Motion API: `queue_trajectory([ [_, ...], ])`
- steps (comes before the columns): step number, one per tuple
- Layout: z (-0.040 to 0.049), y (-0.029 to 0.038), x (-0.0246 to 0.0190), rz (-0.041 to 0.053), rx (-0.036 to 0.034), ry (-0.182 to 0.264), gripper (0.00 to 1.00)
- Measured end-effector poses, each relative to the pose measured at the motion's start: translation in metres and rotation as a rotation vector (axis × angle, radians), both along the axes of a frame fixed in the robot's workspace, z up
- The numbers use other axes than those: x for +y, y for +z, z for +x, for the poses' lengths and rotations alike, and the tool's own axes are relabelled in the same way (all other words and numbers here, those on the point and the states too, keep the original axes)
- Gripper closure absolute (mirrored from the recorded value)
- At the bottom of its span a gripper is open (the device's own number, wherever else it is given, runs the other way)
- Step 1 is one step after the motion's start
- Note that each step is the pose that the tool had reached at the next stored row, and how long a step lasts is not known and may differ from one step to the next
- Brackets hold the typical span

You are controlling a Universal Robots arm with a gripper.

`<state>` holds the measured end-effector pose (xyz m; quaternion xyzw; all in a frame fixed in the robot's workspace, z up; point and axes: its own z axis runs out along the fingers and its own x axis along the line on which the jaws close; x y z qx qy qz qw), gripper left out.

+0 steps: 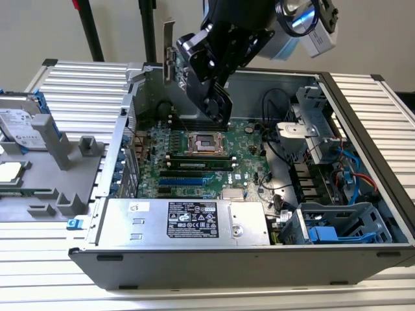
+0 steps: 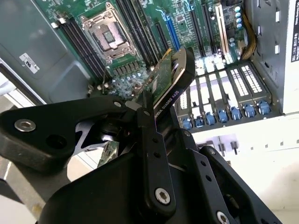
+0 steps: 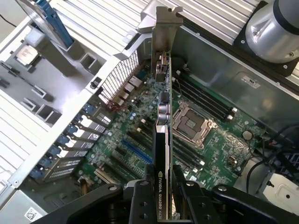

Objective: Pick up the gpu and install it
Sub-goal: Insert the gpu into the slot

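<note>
Pick-up looks done: the gripper (image 3: 162,189) is clamped on the gpu (image 3: 161,140), which hangs above the motherboard (image 1: 194,162) at the exterior view's centre, not yet seated.

Exterior view: my arm (image 1: 227,39) covers most of the gpu (image 1: 168,39). Its metal bracket and a strip of green board stick out, but the grip point cannot be made out.

First wrist view: card is edge-on, its near end buried between my fingers (image 3: 141,205), which run off the picture's edge. Motherboard (image 3: 119,135) slots under the card are covered by it.

Second wrist view: fingers hide only part of the card.

Hard drive (image 1: 16,120) is cut by the exterior view's left edge.
</note>
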<state>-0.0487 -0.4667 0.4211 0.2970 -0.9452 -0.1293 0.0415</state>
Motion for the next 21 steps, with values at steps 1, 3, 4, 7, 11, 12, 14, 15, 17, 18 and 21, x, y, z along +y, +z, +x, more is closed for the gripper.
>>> queue_trajectory([
  [1, 0.0002, 0.0, 0.0, 0.0001, 0.0, 0.005, 1.0],
  [3, 0.0003, 0.0, 0.0, 0.0001, 0.0, 0.015, 1.0],
  [4, 0.0004, 0.0, 0.0, 0.0, 0.0, 0.02, 1.0],
  [7, 0.0007, 0.0, 0.0, 0.0001, 0.0, 0.035, 1.0],
  [11, 0.0009, 0.0, 0.0, 0.0001, 0.0, 0.056, 1.0],
  [12, 0.0009, 0.0, 0.0, 0.0, 0.0, 0.063, 1.0],
  [14, 0.001, 0.0, 0.0, 0.0, 0.0, 0.078, 1.0],
  [15, 0.001, 0.0, 0.0, 0.0, 0.0, 0.087, 1.0],
  [17, 0.0015, 0.0, 0.0, 0.0, 0.0, 0.106, 1.0],
  [18, 0.0019, 0.0, 0.0, 0.0, 0.0, 0.115, 1.0],
  [21, 0.0036, 0.0, 0.0, 0.0001, 0.0, 0.144, 1.0],
])
